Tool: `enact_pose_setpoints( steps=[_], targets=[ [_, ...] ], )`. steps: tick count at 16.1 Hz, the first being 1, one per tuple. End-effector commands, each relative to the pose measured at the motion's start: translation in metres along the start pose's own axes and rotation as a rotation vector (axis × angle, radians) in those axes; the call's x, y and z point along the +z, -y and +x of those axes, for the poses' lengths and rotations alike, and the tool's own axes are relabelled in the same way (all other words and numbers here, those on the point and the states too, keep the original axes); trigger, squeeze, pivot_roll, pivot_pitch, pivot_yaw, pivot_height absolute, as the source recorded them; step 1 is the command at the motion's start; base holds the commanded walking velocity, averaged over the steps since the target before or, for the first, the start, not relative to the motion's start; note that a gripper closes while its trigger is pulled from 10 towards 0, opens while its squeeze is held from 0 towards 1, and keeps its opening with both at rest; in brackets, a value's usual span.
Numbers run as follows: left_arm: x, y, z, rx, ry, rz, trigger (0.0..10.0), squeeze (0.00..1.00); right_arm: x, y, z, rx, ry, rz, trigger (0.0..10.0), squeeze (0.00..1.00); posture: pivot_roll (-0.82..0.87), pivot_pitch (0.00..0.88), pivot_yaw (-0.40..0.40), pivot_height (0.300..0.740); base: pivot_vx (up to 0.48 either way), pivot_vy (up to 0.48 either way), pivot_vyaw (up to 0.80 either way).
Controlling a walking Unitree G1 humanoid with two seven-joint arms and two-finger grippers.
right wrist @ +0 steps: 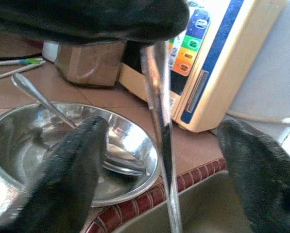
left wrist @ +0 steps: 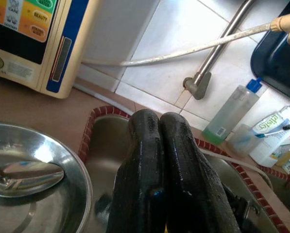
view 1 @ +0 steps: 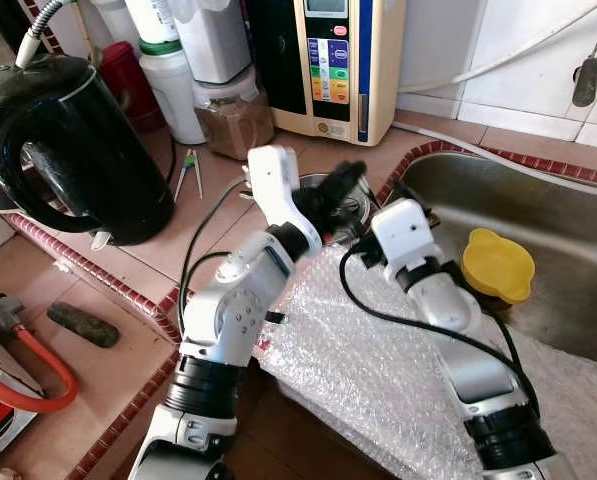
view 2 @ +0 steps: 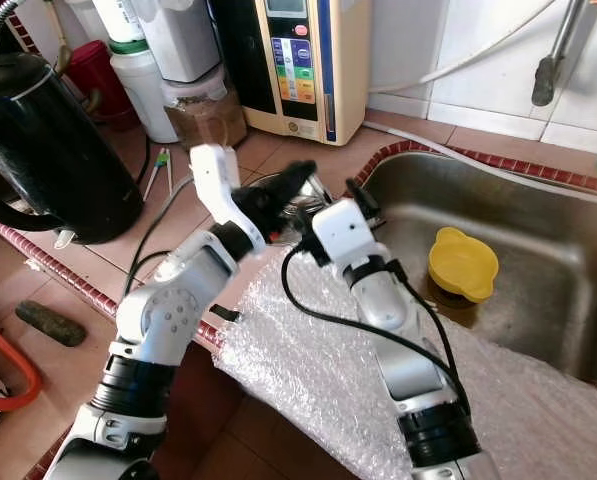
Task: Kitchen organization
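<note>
1. My left claw (view 1: 343,180) sits just above the middle of the head view. Its two fingers (left wrist: 145,160) are pressed together, and a thin steel utensil (right wrist: 157,97) hangs down from between them, so it is clamped on that utensil.
2. My right claw (right wrist: 166,170) is just right of it and a little lower. Its fingers (right wrist: 72,170) are spread wide, one on each side of the hanging utensil. Neither touches it.
3. Close behind both claws, on the counter, is a steel bowl (right wrist: 18,131) with a spoon (right wrist: 38,97) lying in it.
4. The bowl stands just beside the red-tiled edge of the sink (view 1: 568,220), which takes up the right of the frame. A yellow lid (view 1: 498,265) lies in the sink.
5. Bubble wrap (view 1: 378,370) spreads under my forearms, across the lower middle and right.
6. A cream water machine (view 1: 333,65) stands at the top centre, behind the bowl.
7. A black kettle (view 1: 73,150) stands at the upper left, well apart from the bowl.
</note>
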State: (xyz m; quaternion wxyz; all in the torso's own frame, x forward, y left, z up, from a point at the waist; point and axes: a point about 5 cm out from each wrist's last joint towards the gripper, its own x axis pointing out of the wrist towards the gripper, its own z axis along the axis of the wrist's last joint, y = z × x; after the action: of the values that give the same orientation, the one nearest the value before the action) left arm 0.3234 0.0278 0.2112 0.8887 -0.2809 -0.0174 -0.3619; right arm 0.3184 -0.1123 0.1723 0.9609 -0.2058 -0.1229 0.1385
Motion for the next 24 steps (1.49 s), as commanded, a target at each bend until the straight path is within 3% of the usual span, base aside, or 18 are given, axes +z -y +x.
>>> enact_pose_setpoints(
  steps=[1,6,24],
  targets=[
    [0.000,0.012,0.001,-0.034,0.018,-0.005,0.0,0.00,-0.001,0.002,0.002,-0.015,-0.004,0.020,0.0,0.00,-0.23,0.081,0.168,0.740,0.000,0.000,0.00],
    [0.000,0.012,0.001,-0.029,0.023,0.000,0.0,0.00,-0.026,0.003,-0.001,-0.018,-0.153,0.118,0.0,0.00,-0.24,0.079,0.165,0.740,0.000,0.000,0.00],
    [0.004,0.001,-0.003,0.038,0.036,0.052,0.0,0.00,-0.027,0.017,-0.002,-0.078,-0.149,0.104,0.0,0.00,-0.24,0.087,0.160,0.740,0.000,0.000,0.00]
  ],
)
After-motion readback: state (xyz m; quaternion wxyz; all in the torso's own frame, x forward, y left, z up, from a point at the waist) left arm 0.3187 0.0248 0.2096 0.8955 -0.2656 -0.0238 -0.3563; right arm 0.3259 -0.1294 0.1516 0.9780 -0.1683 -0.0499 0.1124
